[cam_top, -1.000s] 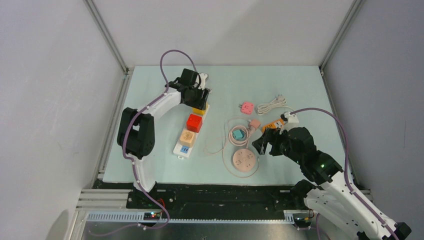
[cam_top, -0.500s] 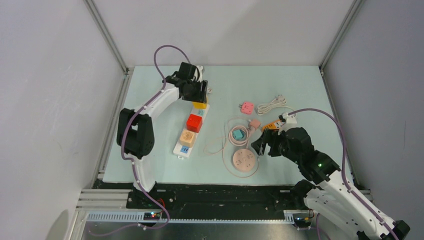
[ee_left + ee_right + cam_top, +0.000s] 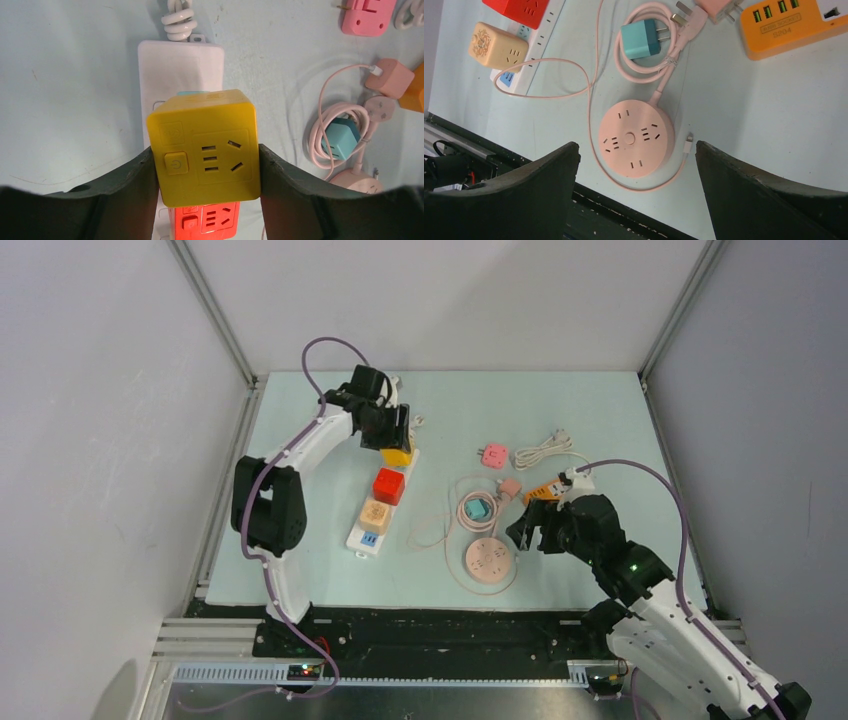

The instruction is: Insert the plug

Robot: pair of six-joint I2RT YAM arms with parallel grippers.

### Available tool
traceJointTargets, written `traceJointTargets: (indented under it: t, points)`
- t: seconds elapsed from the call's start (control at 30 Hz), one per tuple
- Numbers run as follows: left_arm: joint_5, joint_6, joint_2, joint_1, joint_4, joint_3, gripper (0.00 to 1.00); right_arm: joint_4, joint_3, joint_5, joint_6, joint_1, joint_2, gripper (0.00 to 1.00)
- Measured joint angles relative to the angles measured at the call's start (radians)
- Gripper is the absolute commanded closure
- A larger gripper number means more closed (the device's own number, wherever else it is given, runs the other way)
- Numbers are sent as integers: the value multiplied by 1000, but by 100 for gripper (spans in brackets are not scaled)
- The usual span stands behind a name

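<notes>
While left hand (image 3: 205,170) clamps yellow cube plug (image 3: 205,142) over white strip (image 3: 180,62), right hand (image 3: 634,150) hovers, spread.

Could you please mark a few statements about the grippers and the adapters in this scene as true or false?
1. The left gripper is shut on the yellow cube adapter. True.
2. The right gripper is holding the round pink socket. False: it is open and empty, hanging above that socket.
3. A red cube adapter sits on the white power strip. True.
4. The teal charger is plugged into the orange USB strip. False: it lies unplugged inside the coiled pink cable.
</notes>
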State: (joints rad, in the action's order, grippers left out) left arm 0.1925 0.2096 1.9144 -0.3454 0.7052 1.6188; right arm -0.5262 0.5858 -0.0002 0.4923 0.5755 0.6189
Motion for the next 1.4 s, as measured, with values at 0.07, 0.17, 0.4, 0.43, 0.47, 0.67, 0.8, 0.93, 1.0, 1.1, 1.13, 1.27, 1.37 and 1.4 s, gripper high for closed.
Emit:
traceJointTargets:
  t: [0.07,0.17,0.4,0.43,0.47,0.67,0.8,0.93,1.0,1.1,1.13,1.27,1.37,1.4]
  points:
    - [8,-1,0,0,6,0,100,1,-3,-9,-1,-10,0,10]
    - [15,-8,2,0,20,0,100,2,-3,-22,-4,-21,-1,10]
    - [21,-26,40,0,40,5,100,5,-8,-42,-7,-26,-5,10]
    - [21,-27,47,0,42,8,100,6,-10,-43,-7,-27,-7,11]
    - [22,-27,56,0,43,12,100,7,-13,-44,-7,-27,-9,10]
    - [13,-34,76,0,44,56,100,10,-17,-54,-7,-28,-16,10]
    - [7,-34,76,0,44,59,100,17,-17,-61,-7,-30,-16,10]
    - [-2,-35,76,0,45,59,100,24,-17,-63,-7,-30,-15,10]
    - [-5,-37,76,0,45,59,100,24,-17,-66,-7,-31,-15,10]
    - [-7,-47,76,0,45,59,100,24,-18,-69,-7,-33,-15,11]
    - [-7,-53,75,0,45,59,100,24,-18,-69,-7,-33,-15,11]
    - [-9,-61,76,0,44,59,100,24,-20,-69,-7,-35,-16,10]
    - [-12,-63,76,0,44,59,100,25,-23,-69,-7,-35,-16,10]
    - [-14,-63,76,0,44,59,100,24,-23,-69,-7,-35,-15,10]
